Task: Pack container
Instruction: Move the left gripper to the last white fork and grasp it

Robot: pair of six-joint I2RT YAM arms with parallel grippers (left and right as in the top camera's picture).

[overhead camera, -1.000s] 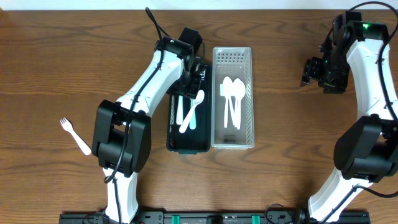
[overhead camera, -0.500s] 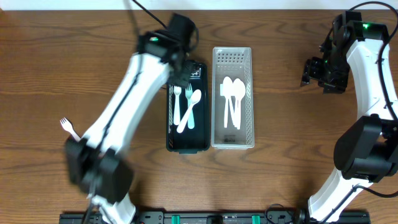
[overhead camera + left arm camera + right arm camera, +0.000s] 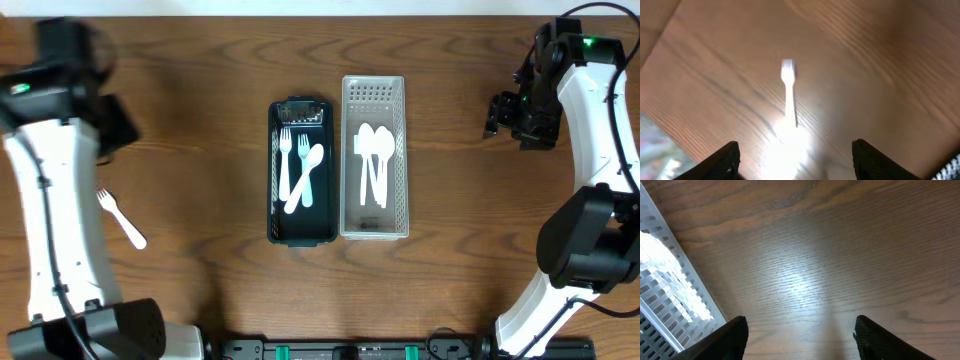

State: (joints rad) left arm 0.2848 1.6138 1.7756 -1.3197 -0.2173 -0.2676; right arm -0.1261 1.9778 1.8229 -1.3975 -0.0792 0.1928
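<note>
- Brown wooden table [image 3: 200,60] under everything.
- Lengthwise at centre, white slotted basket [image 3: 375,95] with a cluster of white spoons [image 3: 372,150] inside; one corner also at the left edge of the right wrist view.
- Just beside the basket's left wall and parallel to it, dark container [image 3: 300,232], open-topped, holding a white fork, a light-blue fork and a spoon [image 3: 300,175].
- At the far left, blurred overhead, left end effector [image 3: 795,147]: fingers spread wide, nothing between them, hanging above the loose fork.
- To the right of the basket, near the table's far right, right end effector [image 3: 800,322]: fingers wide apart, holding nothing, bare wood below.
- Flat on the table at the left, well apart from the container, loose white fork [image 3: 120,218], tines toward the far left.
</note>
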